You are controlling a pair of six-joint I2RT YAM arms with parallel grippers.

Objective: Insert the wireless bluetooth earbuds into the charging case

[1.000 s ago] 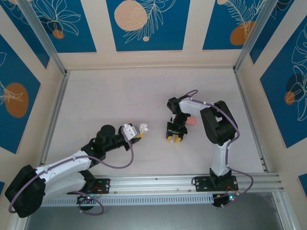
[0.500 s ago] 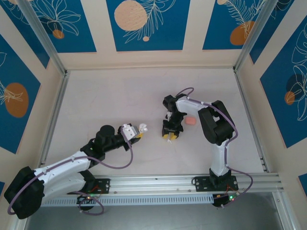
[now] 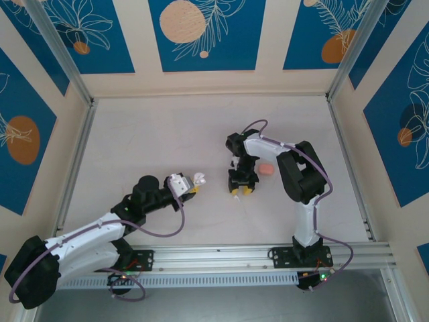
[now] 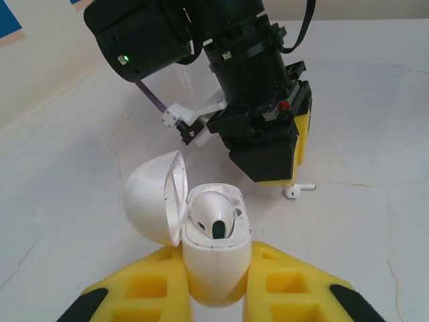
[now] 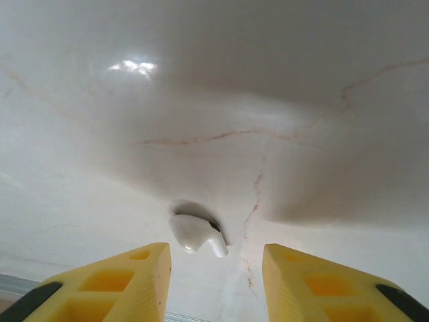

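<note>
We count two arms bolted at the near edge of the table [image 3: 167,134], each with one gripper. Nearest to us on the left, the left gripper [image 4: 214,285] has its two yellow fingers [image 4: 134,285] clamped on the rounded bottom of one white charging case [image 4: 214,265], holding it upright. The lid [image 4: 153,194] stands open, tipped to the left. One white earbud [image 4: 213,216] sits in the case, its dark tip facing us

Just beyond the case, a second white earbud [image 4: 295,190] lies on its side on the table, so we count two white earbuds. The right gripper [image 5: 215,258] points down beside it. From the right wrist, its two yellow fingers [image 5: 137,275] stand apart with nothing between them, and the loose earbud lies on the bare table just ahead of the gap, nearer the left finger and touching neither

From above, the two grippers are near each other in the middle of the table, the white case between them. A little farther back, one salmon-pink case [image 3: 267,170] rests on the table beside the right arm's wrist, apart from both grippers
</note>
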